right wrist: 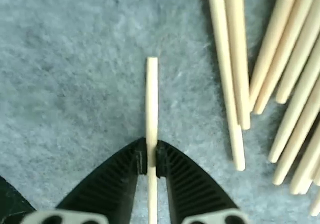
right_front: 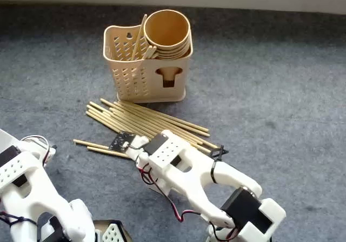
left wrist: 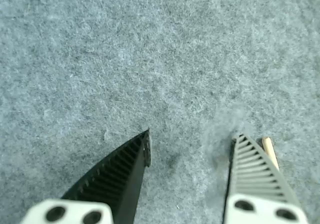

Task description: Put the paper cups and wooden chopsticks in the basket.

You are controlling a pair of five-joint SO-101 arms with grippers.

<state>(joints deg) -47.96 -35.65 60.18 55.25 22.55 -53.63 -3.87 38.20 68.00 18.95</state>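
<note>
With the right gripper (right wrist: pixel 148 159) clamped on 1 chopstick (right wrist: pixel 152 99) just in front of the pile (right_front: pixel 151 122), lift it clear, tip it upright and lower it into the basket (right_front: pixel 145 80) at the far side, beside the cups (right_front: pixel 166 31).

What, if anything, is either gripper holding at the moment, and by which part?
The right gripper pinches one wooden chopstick along its shaft, with one end sticking out past the jaws. The left gripper is open and holds nothing.
</note>
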